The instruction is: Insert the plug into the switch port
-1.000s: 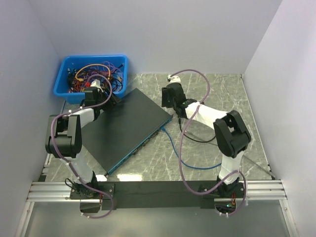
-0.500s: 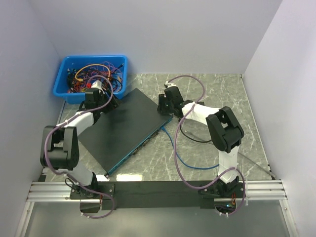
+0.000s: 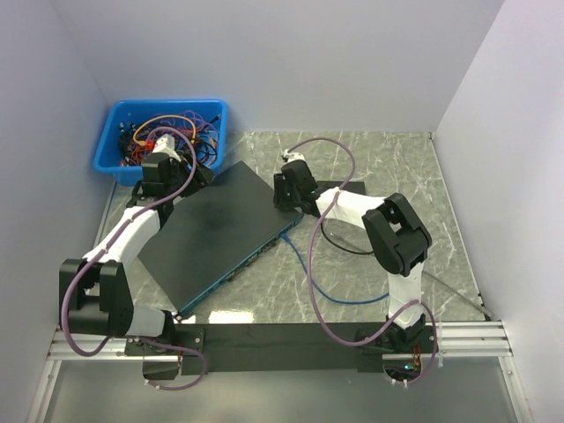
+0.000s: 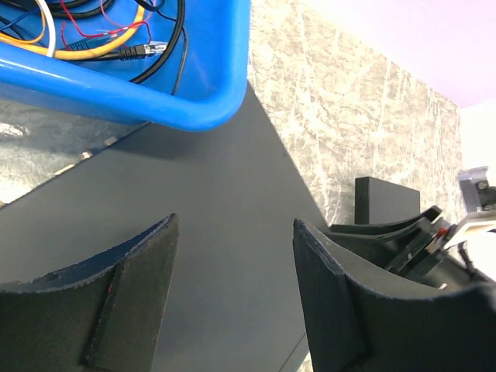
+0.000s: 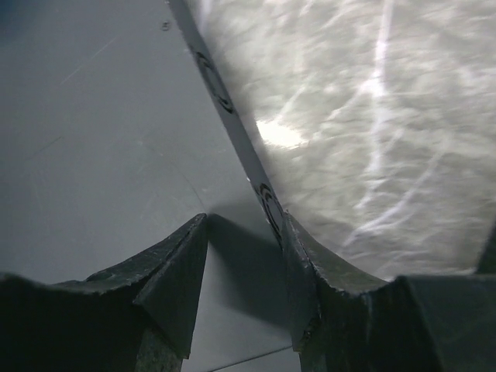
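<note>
The black network switch [image 3: 216, 233] lies diagonally on the marble table, its blue port face turned toward the near right. A blue cable [image 3: 339, 295] runs up to that face, and its plug [image 3: 289, 231] sits at the right end of the port row; I cannot tell whether it is seated. My left gripper [image 3: 163, 174] is open well above the switch's far left edge, and its wrist view [image 4: 236, 225] shows the switch's top [image 4: 194, 232] between the fingers. My right gripper [image 3: 285, 189] is partly closed at the switch's far right corner. In its wrist view [image 5: 244, 221] one finger is over the switch's top [image 5: 93, 139] and the other is at its side edge.
A blue bin [image 3: 106, 145] full of tangled cables stands at the back left, its rim [image 4: 155, 93] touching the switch's corner. A thin black cable [image 3: 352, 248] loops on the table right of the switch. A flat black box [image 3: 357, 188] lies behind the right arm.
My right gripper has moved left onto the switch's right corner, and the switch has slid left and toward the near edge. My left arm has stretched out while its gripper stays by the bin.
</note>
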